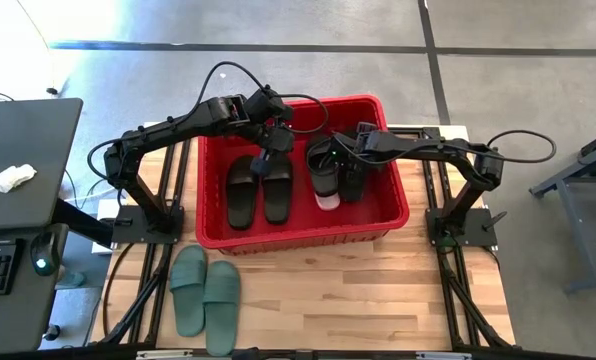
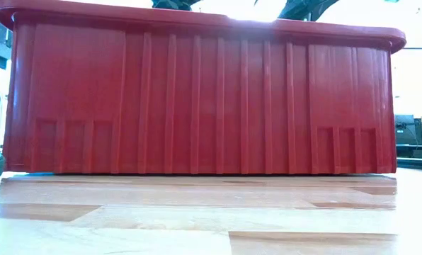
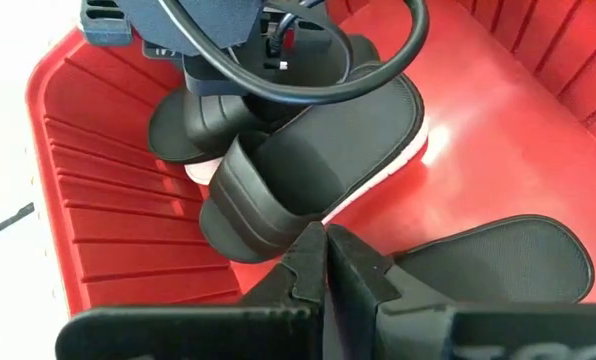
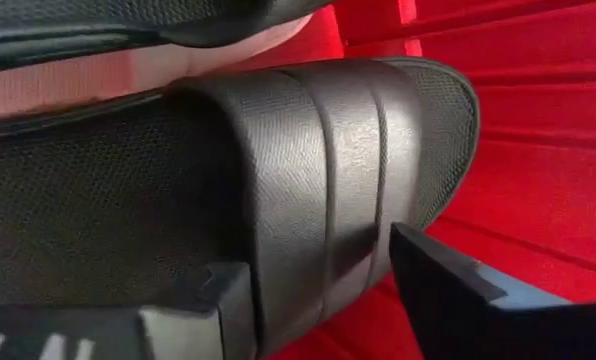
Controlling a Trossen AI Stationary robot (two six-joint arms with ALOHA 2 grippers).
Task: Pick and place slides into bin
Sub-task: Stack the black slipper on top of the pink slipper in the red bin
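R gripper (image 1: pixel 340 165) parted, dropping black slide (image 4: pixel 278 160) in bin (image 1: pixel 398 215); L gripper (image 1: pixel 261 163) shut, empty; next: 2 green slides (image 1: pixel 206 290).

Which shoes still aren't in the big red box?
Find the red bin in the middle of the wooden table. Just in front of it, near its left corner, lies a pair of sage green slides, side by side. They are the only slides outside the bin, and the only green ones.

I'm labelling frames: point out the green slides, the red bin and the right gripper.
green slides (image 1: pixel 206 292), high view, footbed of the right-hand slide.
red bin (image 1: pixel 298 239), high view, its near rim.
right gripper (image 4: pixel 318 300), right wrist view, between its fingertips.
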